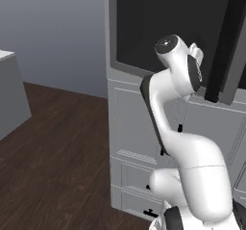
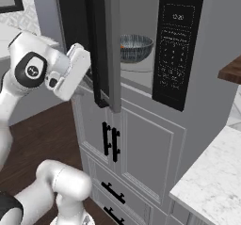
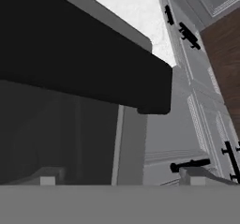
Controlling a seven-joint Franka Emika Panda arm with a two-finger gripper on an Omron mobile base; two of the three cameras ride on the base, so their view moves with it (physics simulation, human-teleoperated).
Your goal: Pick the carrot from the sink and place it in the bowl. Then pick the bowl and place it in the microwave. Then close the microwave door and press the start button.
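- Grey-framed and set with a big dark tinted window, the microwave door (image 2: 101, 45) is standing swung out from the microwave (image 2: 141, 40), edge-on in the right base view; it is looking like a stiff, rigid panel that should turn lightly on its hinge rather than needing a grip.
- Its dark bar handle (image 3: 93, 73) is crossing the hand view; the flat outer face beside it is the likely place to push, since smooth glass and frame are offering little to pinch.
- Inside the cavity, the bowl (image 2: 135, 47) is sitting on the turntable, with a speck of orange, probably the carrot (image 2: 123, 45), at its rim.
- On the right side, the black control strip (image 2: 176, 45) is waiting for the start press; its keys are too small to tell apart.
- Close against the door's outer face, the tool (image 3: 122, 178) is standing spread wide, pinching nothing, its tips (image 3: 47, 177) rising at the bottom of the hand view.
- Below, pale cabinet doors (image 2: 141, 148) with black handles are filling out the unit, and a marble surface (image 2: 214, 181) is lying to the right.
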